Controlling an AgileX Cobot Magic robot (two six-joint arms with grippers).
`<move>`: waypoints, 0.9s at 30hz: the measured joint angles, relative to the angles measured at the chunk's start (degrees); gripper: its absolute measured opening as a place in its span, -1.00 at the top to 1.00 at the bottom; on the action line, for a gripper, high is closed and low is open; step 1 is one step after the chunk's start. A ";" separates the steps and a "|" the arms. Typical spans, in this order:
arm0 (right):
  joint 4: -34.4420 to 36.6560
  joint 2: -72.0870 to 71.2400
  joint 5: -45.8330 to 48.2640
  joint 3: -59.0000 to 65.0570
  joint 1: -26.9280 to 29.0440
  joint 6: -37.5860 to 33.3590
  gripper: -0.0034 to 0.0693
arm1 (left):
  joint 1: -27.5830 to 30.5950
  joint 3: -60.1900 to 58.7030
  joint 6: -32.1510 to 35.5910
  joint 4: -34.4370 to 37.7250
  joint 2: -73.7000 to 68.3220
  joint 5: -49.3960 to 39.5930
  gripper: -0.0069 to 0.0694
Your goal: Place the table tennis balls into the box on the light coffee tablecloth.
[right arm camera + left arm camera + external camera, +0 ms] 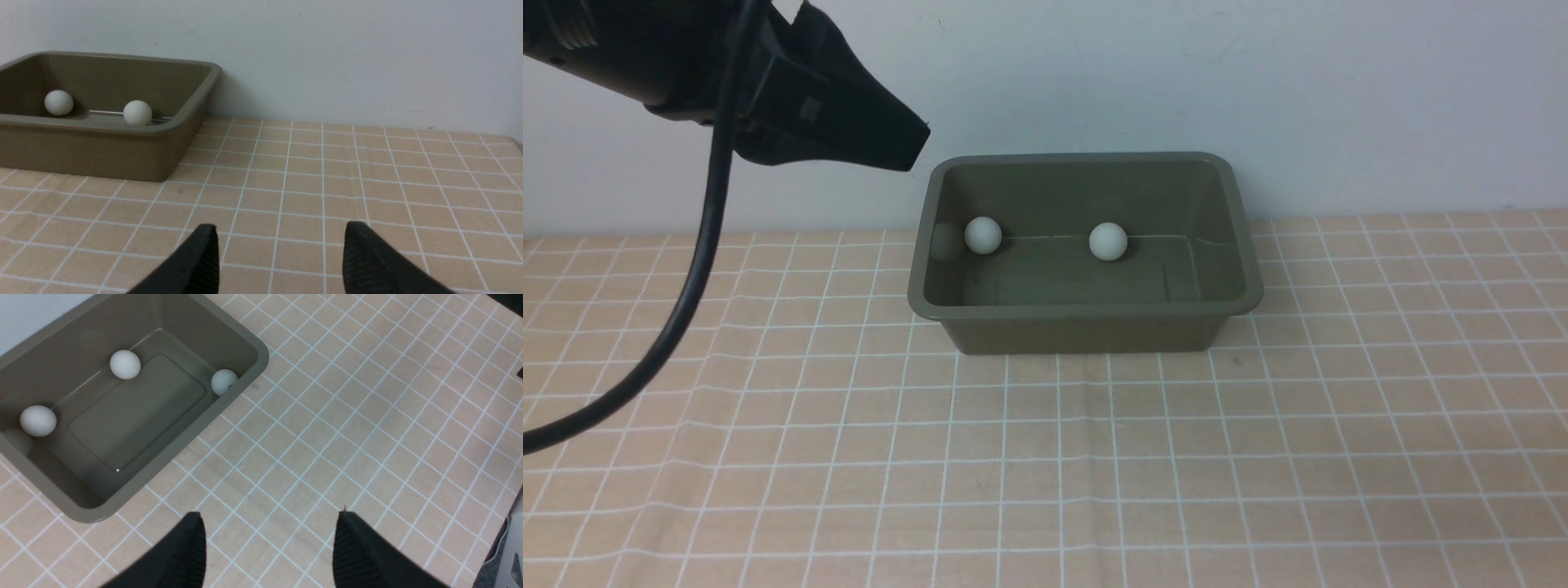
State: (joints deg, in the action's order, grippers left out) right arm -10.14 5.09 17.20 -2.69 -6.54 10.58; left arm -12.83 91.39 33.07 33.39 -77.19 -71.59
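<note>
While raised beside the box [1086, 327], left arm [727, 82], jaws apart, empty.

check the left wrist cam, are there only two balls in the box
No, three table tennis balls lie inside the box, the third tucked against a corner wall.

Soft, even light fills all three views, bright without harsh glare. The box [1086, 314] throws only a faint shadow onto the light coffee tablecloth [1094, 457] along its near wall, and its inner walls carry dull reflections of the table tennis balls [983, 235]. A tiny specular dot shows on the box floor in the left wrist view. The left gripper [907, 143] reads as a near-black silhouette, detail lost. Focus is sharp on cloth lines; gripper fingers [196, 261] close to the wrist cameras look slightly soft.
</note>
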 joint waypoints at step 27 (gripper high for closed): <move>2.61 -5.58 3.38 4.38 0.12 0.00 -0.15 | 0.00 0.00 0.00 0.40 0.00 -0.02 -0.10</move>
State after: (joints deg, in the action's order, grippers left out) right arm -7.53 -0.49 20.58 1.69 -6.43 10.58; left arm -12.83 91.39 33.07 33.79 -77.19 -71.60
